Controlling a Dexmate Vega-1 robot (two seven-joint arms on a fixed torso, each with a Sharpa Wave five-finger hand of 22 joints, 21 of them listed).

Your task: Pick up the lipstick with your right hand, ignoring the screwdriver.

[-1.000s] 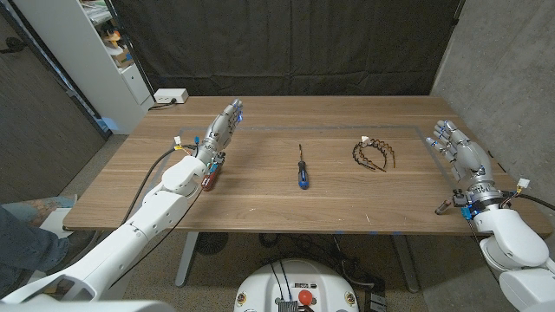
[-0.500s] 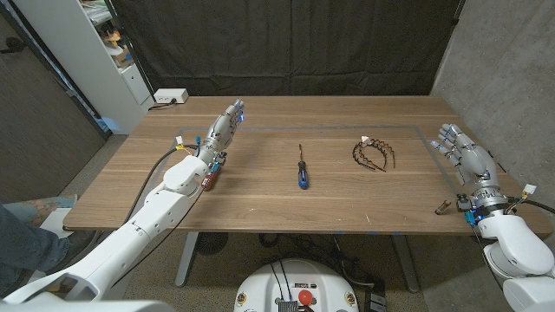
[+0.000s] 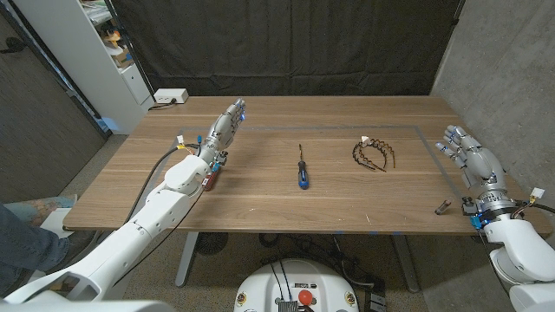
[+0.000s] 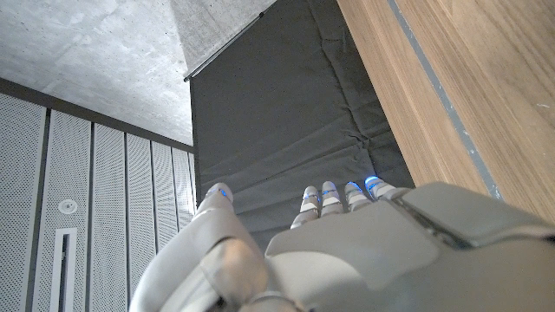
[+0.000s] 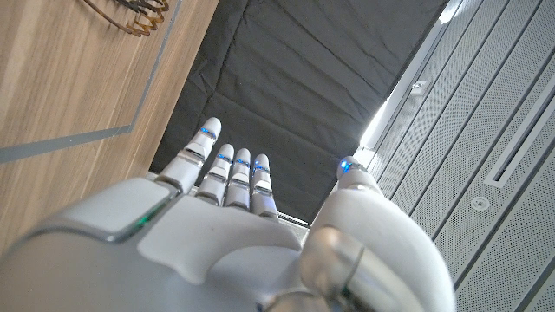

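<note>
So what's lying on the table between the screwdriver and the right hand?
In the head view, a pair of thin dark headbands lies on the table between the screwdriver and the right hand, touching neither.

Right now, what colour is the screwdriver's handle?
Blue and black, with a thin dark shaft; the screwdriver shows best in the head view.

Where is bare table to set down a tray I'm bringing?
Between the screwdriver and the left hand; also between the hairbands and the right hand. The middle is tightest, screwdriver beside hairbands.
</note>
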